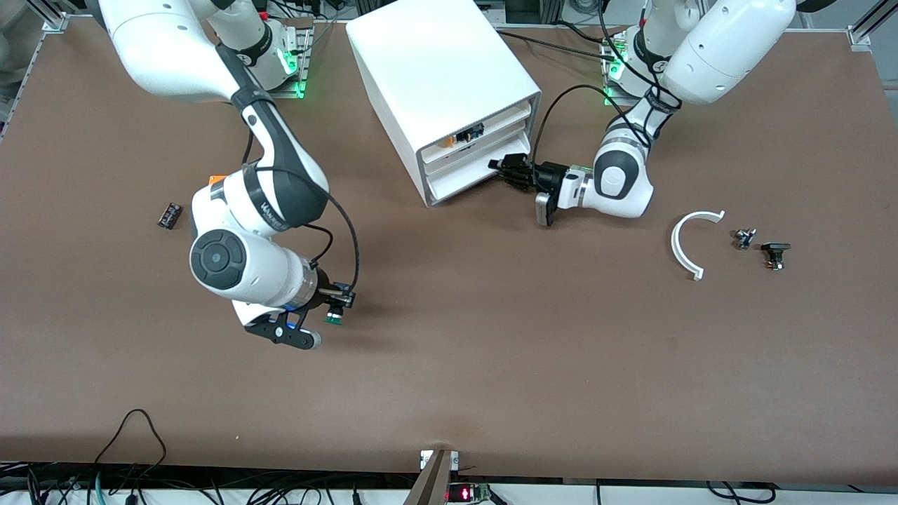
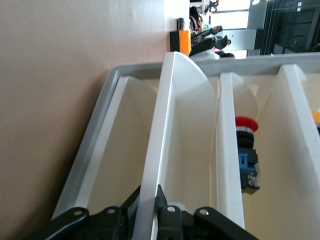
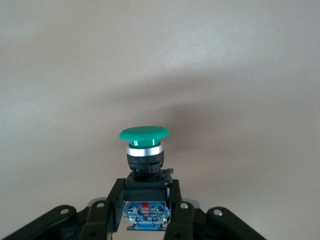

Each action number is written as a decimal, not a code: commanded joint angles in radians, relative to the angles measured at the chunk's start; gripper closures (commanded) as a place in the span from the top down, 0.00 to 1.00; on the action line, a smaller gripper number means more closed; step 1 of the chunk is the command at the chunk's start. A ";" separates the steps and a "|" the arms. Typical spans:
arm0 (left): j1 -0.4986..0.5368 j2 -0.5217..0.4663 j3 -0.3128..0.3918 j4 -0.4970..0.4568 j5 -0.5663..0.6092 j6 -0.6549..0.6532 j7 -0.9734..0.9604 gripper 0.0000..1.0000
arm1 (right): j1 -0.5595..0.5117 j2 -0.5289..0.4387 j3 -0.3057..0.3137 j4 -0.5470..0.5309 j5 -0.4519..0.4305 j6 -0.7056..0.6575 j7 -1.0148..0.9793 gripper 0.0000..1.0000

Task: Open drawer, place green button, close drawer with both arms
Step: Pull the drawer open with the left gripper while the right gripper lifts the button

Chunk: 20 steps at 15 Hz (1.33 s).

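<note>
The white cabinet (image 1: 435,63) stands at the middle of the table's robot side. My left gripper (image 1: 499,167) is at its grey-edged front, shut on the thin white front wall of a lower drawer (image 1: 470,158). In the left wrist view the black fingers (image 2: 165,200) clamp that wall (image 2: 165,125), and the tray inside looks bare. My right gripper (image 1: 335,308) is shut on the black body of the green-capped button (image 1: 333,320) and holds it over bare table. In the right wrist view the button (image 3: 144,135) sits upright between the fingers (image 3: 175,200).
A red-capped button (image 2: 245,125) lies in the drawer above. An orange cube (image 1: 217,180) and a flat black part (image 1: 169,214) lie by the right arm. A white curved piece (image 1: 687,238) and two small dark parts (image 1: 745,238) (image 1: 775,252) lie toward the left arm's end.
</note>
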 commanded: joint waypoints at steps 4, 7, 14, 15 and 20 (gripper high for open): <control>0.018 0.009 0.039 0.087 0.041 -0.006 -0.040 0.00 | 0.065 -0.051 -0.003 0.025 -0.013 -0.047 0.278 0.00; 0.026 0.024 0.069 0.154 0.100 -0.006 -0.094 0.00 | 0.125 -0.059 -0.004 0.037 -0.038 -0.053 0.411 0.00; 0.038 0.075 0.102 0.262 0.190 -0.006 -0.149 0.00 | 0.272 -0.069 -0.006 0.039 -0.122 -0.015 0.684 0.00; 0.038 0.073 0.103 0.260 0.192 -0.006 -0.154 0.00 | 0.289 -0.068 -0.006 0.039 -0.124 0.008 0.736 0.00; 0.067 0.035 0.102 0.260 0.230 -0.009 -0.149 1.00 | 0.411 -0.050 -0.015 0.037 -0.179 0.113 0.997 0.00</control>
